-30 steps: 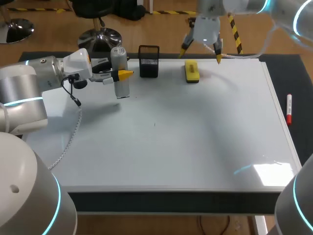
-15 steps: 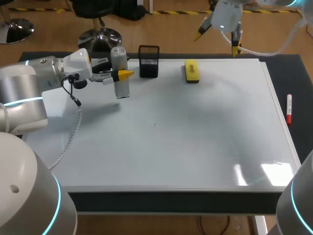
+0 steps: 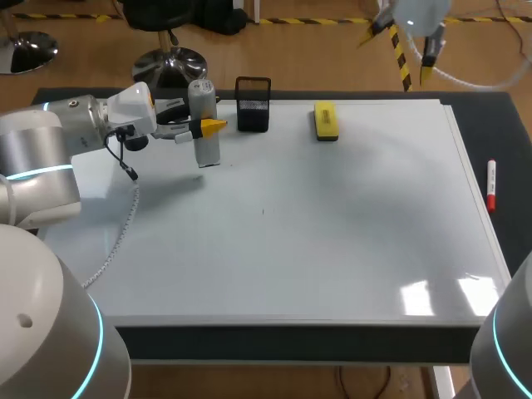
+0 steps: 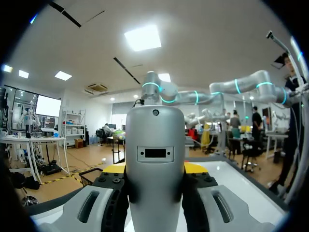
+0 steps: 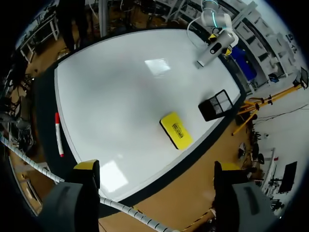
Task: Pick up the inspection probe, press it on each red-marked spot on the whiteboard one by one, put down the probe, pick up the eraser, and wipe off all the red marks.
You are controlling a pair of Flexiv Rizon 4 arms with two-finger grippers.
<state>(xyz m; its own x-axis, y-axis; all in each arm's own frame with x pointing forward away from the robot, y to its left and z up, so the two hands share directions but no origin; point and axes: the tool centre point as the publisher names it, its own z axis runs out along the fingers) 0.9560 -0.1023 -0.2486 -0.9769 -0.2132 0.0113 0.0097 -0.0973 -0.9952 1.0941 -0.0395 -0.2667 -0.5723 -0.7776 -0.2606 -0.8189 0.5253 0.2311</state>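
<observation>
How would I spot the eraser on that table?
Start with the large white whiteboard and follow its far edge. Just right of the black mesh cup lies the flat yellow rectangular eraser, the only yellow block lying on the board.

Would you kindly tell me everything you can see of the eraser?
The eraser is a small rectangular block with a bright yellow top, which bears a dark printed label, over a darker base. It lies flat on the whiteboard near its far edge, its long side running away from the robot. It sits to the right of the black mesh holder and apart from it. Only the board touches it.
</observation>
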